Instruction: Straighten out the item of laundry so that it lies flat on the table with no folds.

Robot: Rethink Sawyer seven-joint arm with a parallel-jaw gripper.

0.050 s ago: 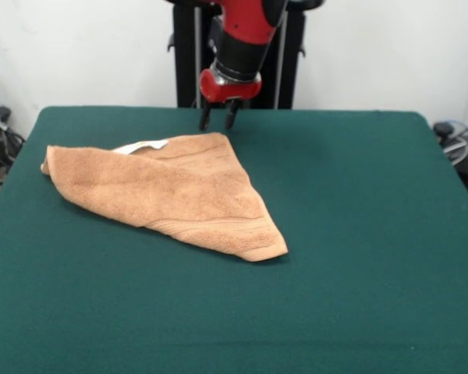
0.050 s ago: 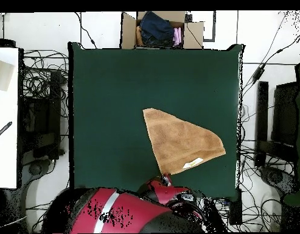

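Comes down from above at the far side of the scene: red and black arm (image 1: 246, 31), last link tilted slightly, red wrist collar just over the gripper (image 1: 218, 118). Points straight down, two dark fingers (image 1: 205, 118) parted with a narrow gap between them, nothing held. Hangs left of centre in the front view. From overhead, fills the bottom edge as a broad red bulk (image 2: 115, 213).

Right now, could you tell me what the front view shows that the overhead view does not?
Only the front view shows the gripper with its fingers apart, just above the towel's far corner. Only the overhead view shows a cardboard box of clothes beyond the table. Both show the orange-tan towel folded into a triangle on the green table, white label exposed.
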